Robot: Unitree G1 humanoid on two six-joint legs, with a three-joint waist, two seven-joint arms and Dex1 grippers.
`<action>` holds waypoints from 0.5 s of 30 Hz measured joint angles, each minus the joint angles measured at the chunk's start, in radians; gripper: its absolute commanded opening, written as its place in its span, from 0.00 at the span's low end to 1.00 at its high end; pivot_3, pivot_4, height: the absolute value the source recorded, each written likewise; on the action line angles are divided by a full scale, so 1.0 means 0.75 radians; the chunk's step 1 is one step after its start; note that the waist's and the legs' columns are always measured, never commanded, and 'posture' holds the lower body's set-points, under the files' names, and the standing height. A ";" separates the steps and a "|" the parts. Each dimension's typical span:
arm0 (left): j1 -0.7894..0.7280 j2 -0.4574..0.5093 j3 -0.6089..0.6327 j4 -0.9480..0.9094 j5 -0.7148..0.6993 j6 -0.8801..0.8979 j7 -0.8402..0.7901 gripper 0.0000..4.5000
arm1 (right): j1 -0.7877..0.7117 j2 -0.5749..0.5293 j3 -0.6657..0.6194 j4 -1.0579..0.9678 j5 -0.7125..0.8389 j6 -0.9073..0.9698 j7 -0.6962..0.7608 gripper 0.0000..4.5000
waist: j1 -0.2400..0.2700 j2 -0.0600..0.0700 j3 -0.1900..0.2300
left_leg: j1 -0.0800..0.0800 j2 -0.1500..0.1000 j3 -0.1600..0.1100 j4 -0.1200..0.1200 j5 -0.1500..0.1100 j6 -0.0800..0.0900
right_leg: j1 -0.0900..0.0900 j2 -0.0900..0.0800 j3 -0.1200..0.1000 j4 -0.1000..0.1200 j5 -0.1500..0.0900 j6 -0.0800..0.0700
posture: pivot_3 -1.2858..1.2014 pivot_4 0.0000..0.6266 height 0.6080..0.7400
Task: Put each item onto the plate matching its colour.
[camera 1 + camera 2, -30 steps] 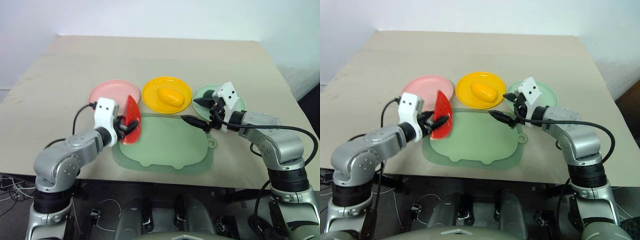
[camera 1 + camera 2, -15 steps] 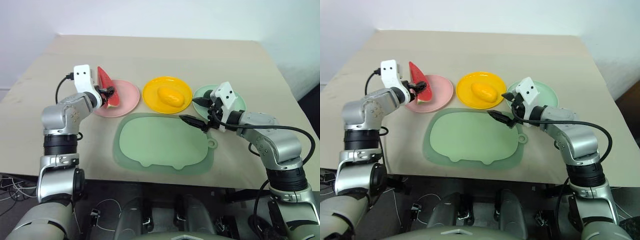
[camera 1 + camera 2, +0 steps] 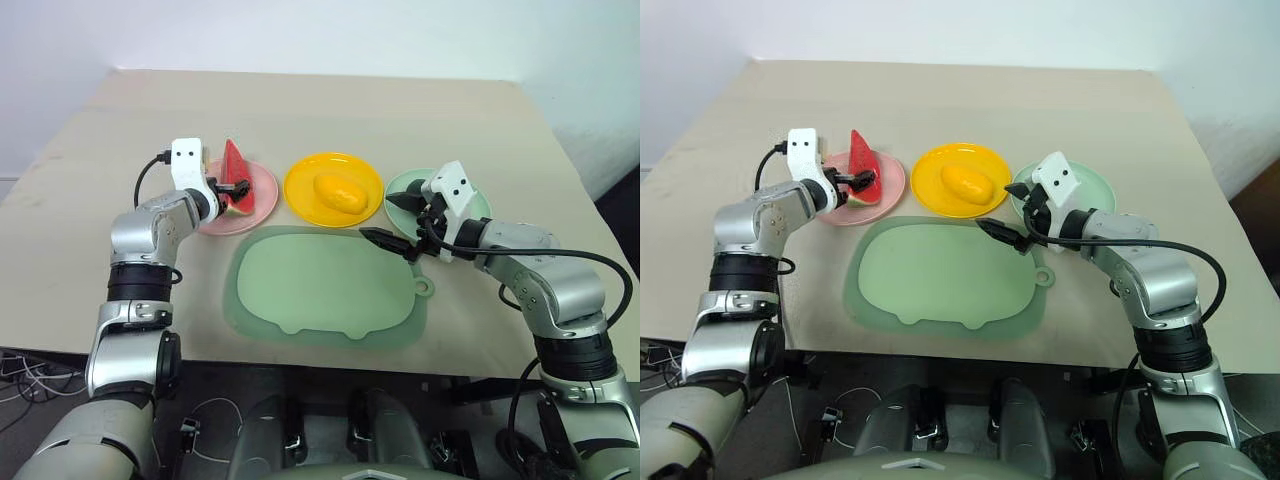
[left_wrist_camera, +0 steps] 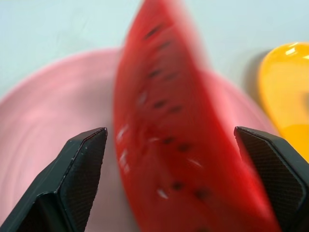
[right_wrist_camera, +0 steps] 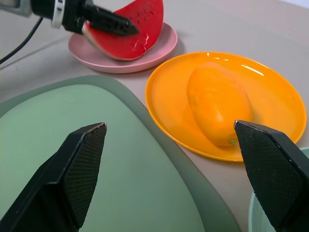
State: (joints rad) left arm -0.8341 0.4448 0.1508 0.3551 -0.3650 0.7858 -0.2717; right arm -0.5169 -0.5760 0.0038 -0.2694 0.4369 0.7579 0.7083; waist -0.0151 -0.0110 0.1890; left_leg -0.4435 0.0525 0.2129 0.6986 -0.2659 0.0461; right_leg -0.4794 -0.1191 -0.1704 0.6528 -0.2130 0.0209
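The red watermelon wedge (image 3: 233, 170) with its green rind stands on the pink plate (image 3: 262, 205). My left gripper (image 3: 237, 188) is open around it; in the left wrist view there is a gap between the left finger (image 4: 72, 183) and the wedge (image 4: 164, 121) only. On the yellow plate (image 3: 305, 185) lies the yellow-orange mango (image 3: 340, 194). My right gripper (image 3: 388, 220) hovers open and empty at the near left edge of the mint green plate (image 3: 412, 183), which it partly hides.
A large light green mat (image 3: 320, 290) with a small tab (image 3: 424, 288) lies in front of the three plates, near the table's front edge. The beige tabletop stretches wide behind the plates.
My left arm carried the watermelon from over the mat's left edge to the pink plate, and its gripper has opened. The right arm has not moved.
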 measured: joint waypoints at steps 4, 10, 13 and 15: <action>0.056 0.075 0.023 -0.298 -0.063 0.104 -0.068 0.99 | 0.000 0.005 -0.028 -0.005 0.026 0.003 -0.009 1.00 | -0.004 0.000 0.000 | 0.001 0.000 0.000 0.000 0.000 0.000 | 0.000 0.000 0.000 0.001 0.000 0.000 | 0.52 0.24 0.67; 0.274 0.163 0.180 -0.620 -0.241 0.147 -0.241 0.99 | 0.019 0.044 -0.066 -0.016 0.070 -0.001 -0.047 1.00 | -0.006 0.001 0.000 | 0.001 0.000 0.000 0.000 0.000 0.000 | 0.000 0.000 0.000 0.001 0.000 0.000 | 0.52 0.24 0.67; 0.456 0.180 0.282 -0.715 -0.333 0.062 -0.391 0.99 | 0.054 0.062 -0.124 -0.028 0.082 -0.020 -0.076 1.00 | -0.002 0.000 0.000 | 0.001 0.001 0.000 0.000 0.000 0.000 | 0.000 0.000 0.000 0.001 0.000 0.000 | 0.52 0.24 0.67; 0.535 0.211 0.315 -0.747 -0.360 -0.002 -0.475 0.99 | 0.076 0.122 -0.159 -0.050 0.089 -0.086 -0.107 1.00 | 0.004 0.000 0.000 | 0.001 0.000 0.000 0.000 0.000 -0.001 | 0.001 0.000 0.000 0.001 0.000 0.000 | 0.52 0.24 0.67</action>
State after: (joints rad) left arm -0.4325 0.6029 0.3869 -0.2050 -0.6354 0.7845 -0.6281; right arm -0.4600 -0.4843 -0.1158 -0.3068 0.5036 0.6937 0.6282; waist -0.0120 -0.0107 0.1890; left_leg -0.4428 0.0528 0.2127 0.6988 -0.2659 0.0455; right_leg -0.4789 -0.1190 -0.1703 0.6533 -0.2131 0.0208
